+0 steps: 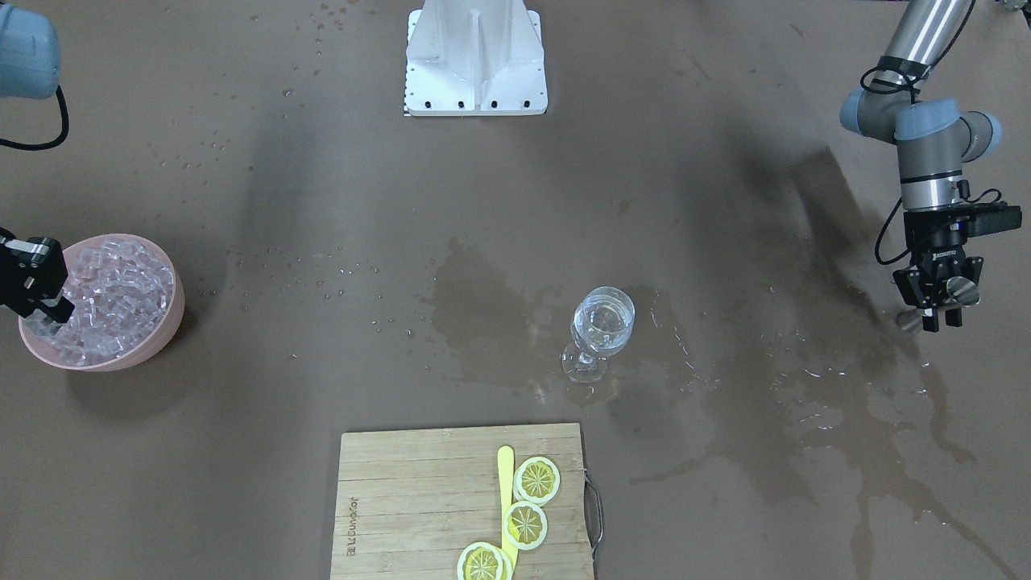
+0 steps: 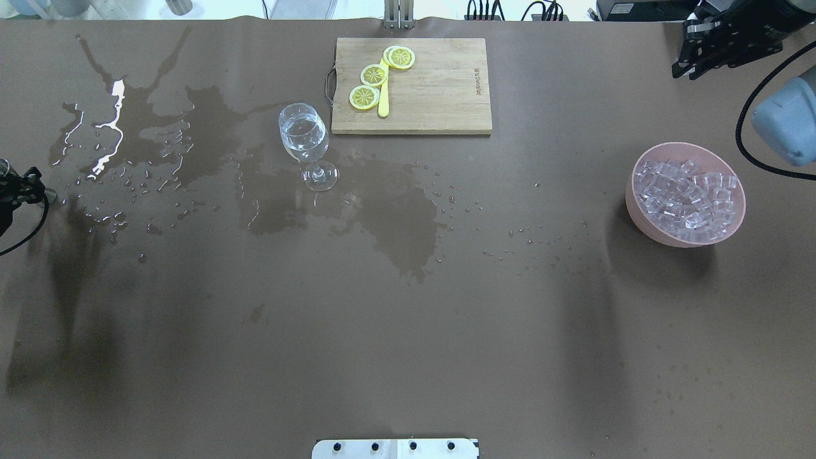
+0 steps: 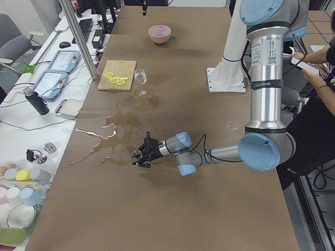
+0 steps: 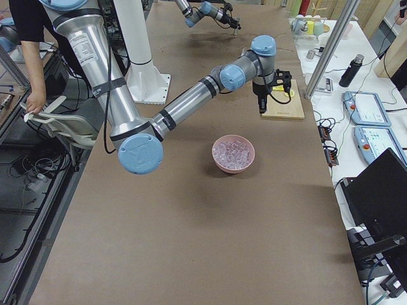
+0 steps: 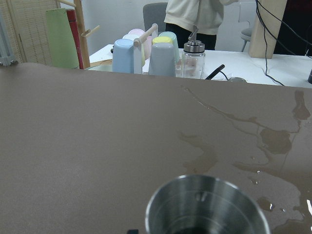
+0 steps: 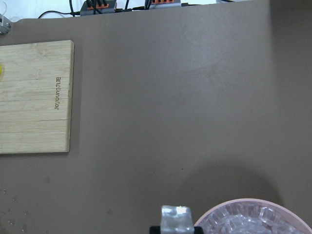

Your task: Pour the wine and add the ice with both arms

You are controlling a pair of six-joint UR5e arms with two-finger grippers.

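Left gripper: my fingers are closing around a metal cup, which sits upright with its open mouth up. It stands on the table, well to my left of the wine glass.
Right gripper: my fingers are pinched on a single ice cube. They point down, raised above the table, well to my right of the wine glass.
Left arm: reaches out low, its wrist nearly level with the table.
Right arm: stretched out high.
Wine: a clear liquid in the bowl of the wine glass, which stands upright.
Ice: many clear cubes heaped in a pink bowl, well to my right of the wine glass.
Spilled liquid: dark wet patches and droplets around the foot of the wine glass, spreading to my left of it.
Cutting board: wooden, just beyond the wine glass on the side away from my base.
Lemon slices: three, on the board's end nearest the wine glass, beside a yellow utensil.
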